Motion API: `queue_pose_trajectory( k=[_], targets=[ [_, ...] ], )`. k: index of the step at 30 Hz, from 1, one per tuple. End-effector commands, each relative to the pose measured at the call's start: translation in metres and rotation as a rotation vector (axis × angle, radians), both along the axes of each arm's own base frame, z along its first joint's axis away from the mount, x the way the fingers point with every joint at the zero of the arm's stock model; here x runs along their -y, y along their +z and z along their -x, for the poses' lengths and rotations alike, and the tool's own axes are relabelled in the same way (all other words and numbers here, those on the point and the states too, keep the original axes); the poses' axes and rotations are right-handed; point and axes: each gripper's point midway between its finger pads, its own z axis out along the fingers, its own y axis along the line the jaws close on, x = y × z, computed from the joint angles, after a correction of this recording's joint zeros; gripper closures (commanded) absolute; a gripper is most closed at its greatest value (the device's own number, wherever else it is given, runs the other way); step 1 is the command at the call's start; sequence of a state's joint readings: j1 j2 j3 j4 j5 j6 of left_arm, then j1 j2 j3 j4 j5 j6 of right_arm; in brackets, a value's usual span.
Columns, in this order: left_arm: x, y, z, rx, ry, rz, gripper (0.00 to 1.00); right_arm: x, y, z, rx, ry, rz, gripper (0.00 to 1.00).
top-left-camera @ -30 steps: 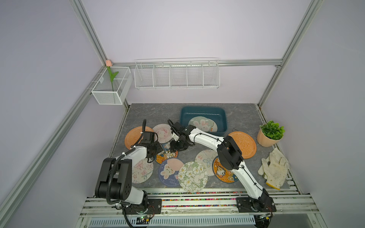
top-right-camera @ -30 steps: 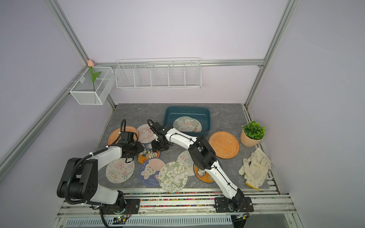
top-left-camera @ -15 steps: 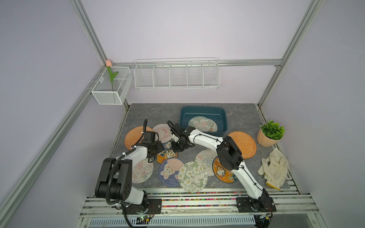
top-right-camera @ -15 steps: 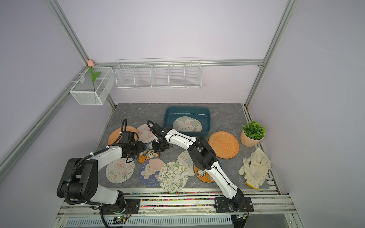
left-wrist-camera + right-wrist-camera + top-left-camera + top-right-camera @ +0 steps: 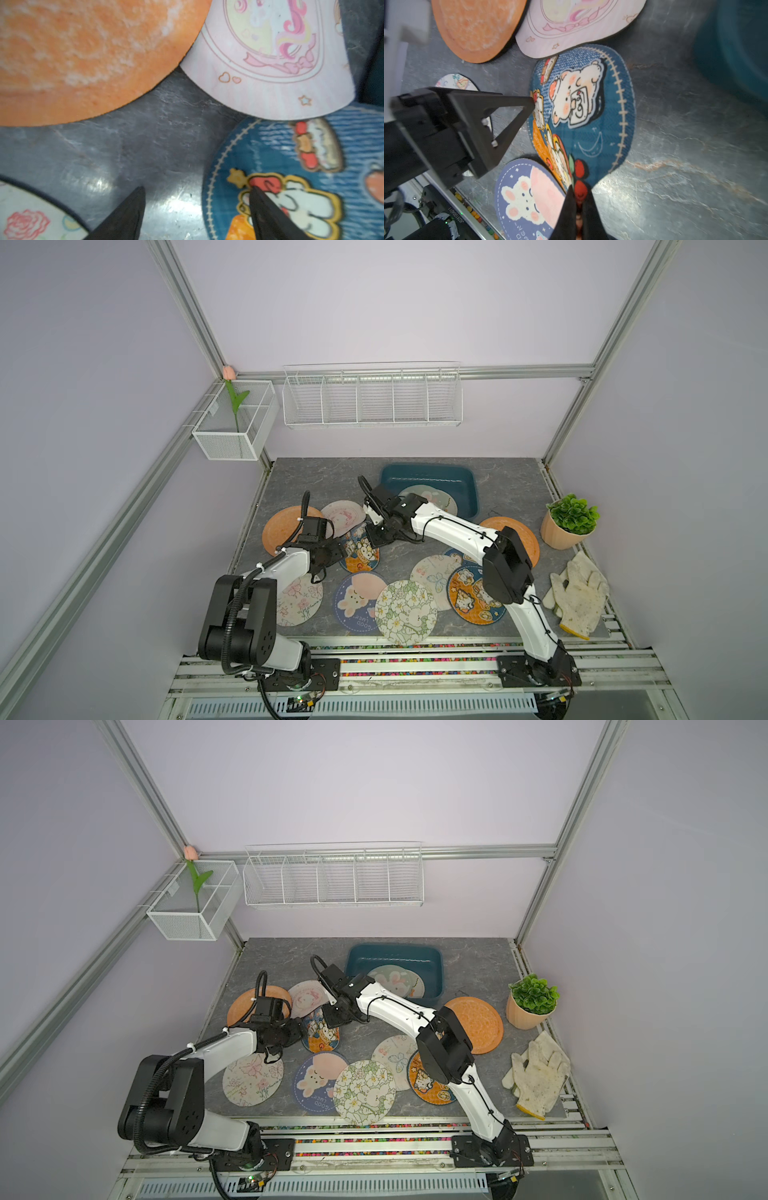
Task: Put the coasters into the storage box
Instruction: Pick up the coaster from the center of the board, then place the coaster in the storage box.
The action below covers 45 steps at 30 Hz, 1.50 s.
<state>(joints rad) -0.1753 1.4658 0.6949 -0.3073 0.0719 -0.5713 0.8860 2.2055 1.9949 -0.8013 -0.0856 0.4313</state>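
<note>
Right wrist view: right gripper (image 5: 579,199) pressed shut on one edge of the blue bear coaster (image 5: 591,116).
Left gripper (image 5: 197,188) spread wide, with one fingertip (image 5: 261,199) over the opposite side of that same coaster and its partner over the bare table (image 5: 124,145); cannot tell whether touching. Tucked at one edge under the pink unicorn coaster (image 5: 270,52), near a plain orange coaster (image 5: 83,52). Outside the storage box (image 5: 428,467), seen in both top views at the back of the table with a bunny coaster (image 5: 392,979) inside; other coasters scattered in front.
</note>
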Motion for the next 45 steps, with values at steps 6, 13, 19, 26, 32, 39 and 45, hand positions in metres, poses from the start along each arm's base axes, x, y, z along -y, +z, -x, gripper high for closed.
queue_pose_trajectory(
  k=[6, 13, 19, 26, 32, 39, 45],
  targets=[
    [0.002, 0.008, 0.011, -0.04, -0.006, 0.0, 0.19, 0.032, 0.068, -0.014, 0.044, 0.003, -0.081, 0.93],
    [0.009, 0.016, 0.009, -0.023, -0.018, 0.01, 0.15, 0.054, 0.1, -0.046, 0.082, -0.054, -0.152, 0.93],
    [0.016, 0.023, 0.006, -0.01, -0.027, 0.023, 0.14, 0.071, 0.114, -0.082, 0.113, -0.107, -0.202, 0.93],
    [0.023, 0.026, 0.007, -0.007, -0.042, 0.034, 0.12, 0.086, 0.116, -0.127, 0.146, -0.176, -0.265, 0.93],
    [0.027, 0.025, 0.009, -0.012, -0.052, 0.036, 0.11, 0.106, 0.091, -0.166, 0.132, -0.234, -0.269, 0.93],
    [0.032, 0.028, 0.008, -0.009, -0.066, 0.031, 0.1, 0.159, 0.025, -0.19, 0.059, -0.337, -0.157, 0.93],
    [0.037, 0.03, 0.011, -0.011, -0.088, 0.02, 0.1, 0.2, -0.013, -0.187, 0.03, -0.394, -0.007, 0.88]
  ],
)
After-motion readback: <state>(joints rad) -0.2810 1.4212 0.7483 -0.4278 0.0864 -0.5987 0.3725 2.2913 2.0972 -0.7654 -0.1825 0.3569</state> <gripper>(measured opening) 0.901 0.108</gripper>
